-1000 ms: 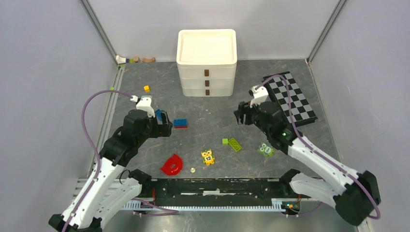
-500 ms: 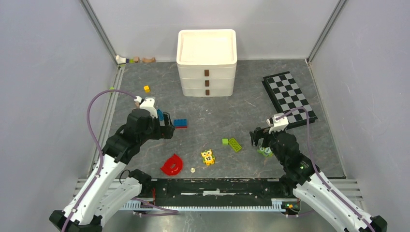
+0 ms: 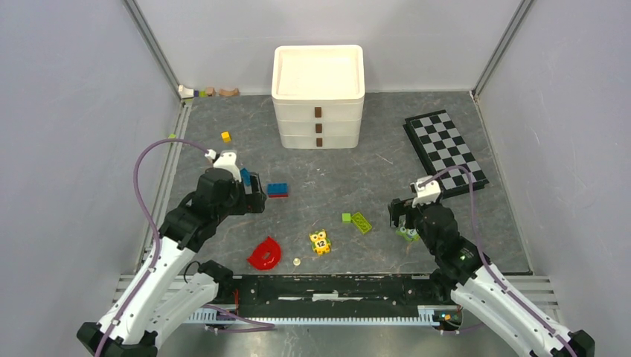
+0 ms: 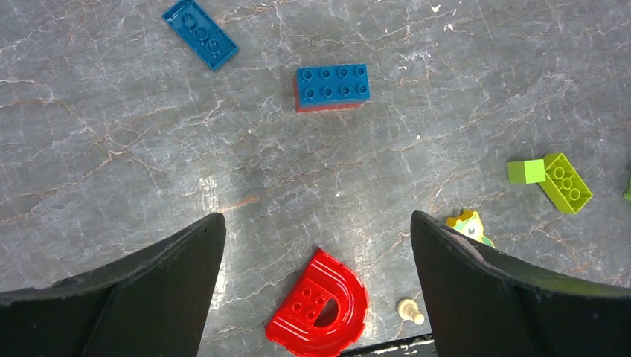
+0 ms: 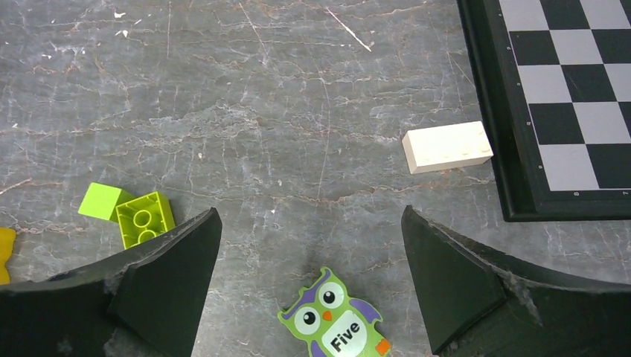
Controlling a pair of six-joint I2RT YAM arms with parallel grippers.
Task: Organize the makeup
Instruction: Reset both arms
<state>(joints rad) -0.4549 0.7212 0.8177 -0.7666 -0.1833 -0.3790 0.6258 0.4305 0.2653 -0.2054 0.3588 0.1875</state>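
The left gripper (image 4: 316, 223) and right gripper (image 5: 311, 216) are open and empty. Small white and beige makeup pieces (image 3: 210, 91) lie at eleven o'clock by the back wall (image 3: 223, 44). Probably light and roly; pinch their middles.

White three-drawer unit (image 3: 318, 97) at rear centre. Checkerboard (image 3: 445, 151) at right, cream block (image 5: 447, 146) just beside its edge. Blue brick (image 4: 332, 85) near flat blue plate (image 4: 199, 33). Lime brick (image 4: 567, 182) touching green cube (image 4: 526, 171). Red half-ring (image 4: 320, 305), yellow owl block (image 3: 321, 242), green owl block (image 5: 335, 318) marked "Five" at front.

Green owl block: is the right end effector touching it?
Apart. Right wrist view shows bare table between green owl block and right end effector.
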